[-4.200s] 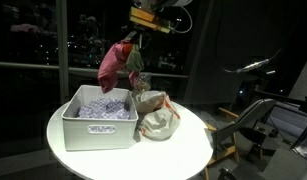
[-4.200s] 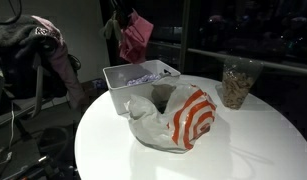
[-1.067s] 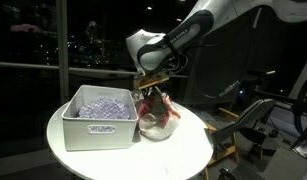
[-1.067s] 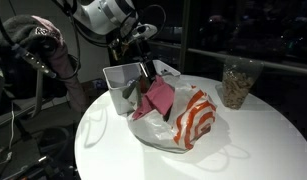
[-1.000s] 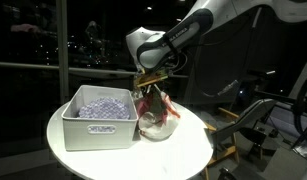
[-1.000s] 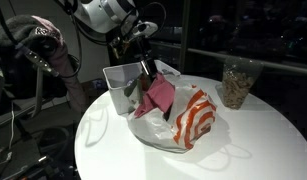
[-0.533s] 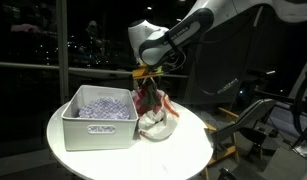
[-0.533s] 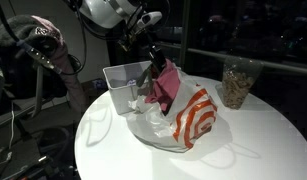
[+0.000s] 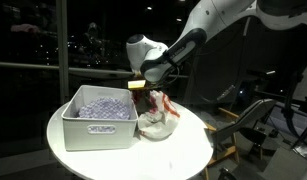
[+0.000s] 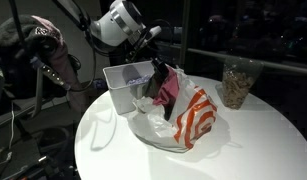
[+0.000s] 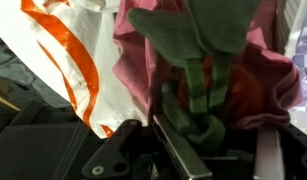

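My gripper [image 9: 142, 88] [image 10: 158, 72] is shut on a bunched cloth, pink [image 10: 171, 90] with a green part [image 11: 193, 45]. The cloth hangs from the jaws into the mouth of a white plastic bag with red-orange rings [image 10: 193, 120] [image 9: 158, 123] that lies on the round white table [image 10: 243, 150]. In the wrist view the green fabric is pinched between the two fingers [image 11: 178, 150], the pink fabric [image 11: 268, 85] spreads behind it, and the bag [image 11: 83, 75] lies to the left. What is inside the bag is hidden.
A white bin [image 9: 93, 128] [image 10: 123, 78] filled with pale lilac fabric stands beside the bag. A clear jar with brown contents [image 10: 236, 85] stands at the table's far edge. Dark windows surround the table; a chair with clothes [image 10: 43, 45] is off to the side.
Since the earliest frames the cloth has come down from high above the bin to the bag's mouth. In the last second the wrist turned and the cloth shifted a little over the bag.
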`<state>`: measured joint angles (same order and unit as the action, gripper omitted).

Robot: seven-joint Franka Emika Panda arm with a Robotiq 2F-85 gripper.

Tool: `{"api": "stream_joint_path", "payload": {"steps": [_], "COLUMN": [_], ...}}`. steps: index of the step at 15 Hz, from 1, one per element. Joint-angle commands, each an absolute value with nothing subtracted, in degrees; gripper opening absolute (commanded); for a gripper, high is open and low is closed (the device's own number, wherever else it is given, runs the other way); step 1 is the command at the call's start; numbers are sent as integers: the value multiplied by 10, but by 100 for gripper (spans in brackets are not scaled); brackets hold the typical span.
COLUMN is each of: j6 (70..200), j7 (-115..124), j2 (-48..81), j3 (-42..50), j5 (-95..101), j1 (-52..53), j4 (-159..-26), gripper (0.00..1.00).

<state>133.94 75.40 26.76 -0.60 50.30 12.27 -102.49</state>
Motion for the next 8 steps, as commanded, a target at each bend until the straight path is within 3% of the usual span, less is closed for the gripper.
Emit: {"api": "stream_joint_path", "payload": {"steps": [1,8], "j6": [1398,1495], "j7": [779,822], "j2": [263,254], "j3": [14,10], "j5": [556,575], "j1": [130,107], "j4": [-1038,-1051], "gripper": [11,11]}}
